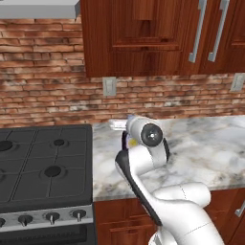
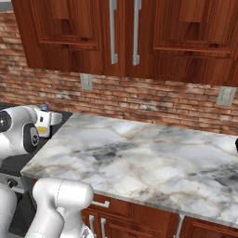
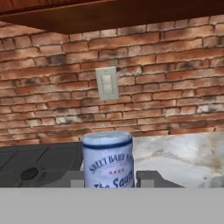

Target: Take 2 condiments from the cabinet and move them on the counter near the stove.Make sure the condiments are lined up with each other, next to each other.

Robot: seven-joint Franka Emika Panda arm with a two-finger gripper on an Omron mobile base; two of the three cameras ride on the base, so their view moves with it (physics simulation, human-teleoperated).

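Observation:
A condiment bottle (image 3: 108,157) with a white label and a blue band stands upright between my fingertips (image 3: 146,178). My gripper (image 3: 111,179) is shut on it. In the left base view my arm hides most of the bottle (image 1: 125,141), which sits low over the left end of the marble counter (image 1: 196,143), just right of the black stove (image 1: 43,162). The right base view shows its bluish cap (image 2: 44,107) above my gripper (image 2: 45,124) at the counter's (image 2: 139,153) left edge. I cannot tell whether the bottle touches the counter. The cabinet niche is out of view.
A brick wall with an outlet (image 1: 109,86) runs behind the counter. Panelled upper cabinet doors with long silver handles (image 1: 196,33) hang overhead, and a range hood (image 1: 38,8) sits above the stove. Marble stretches away to the right of the gripper.

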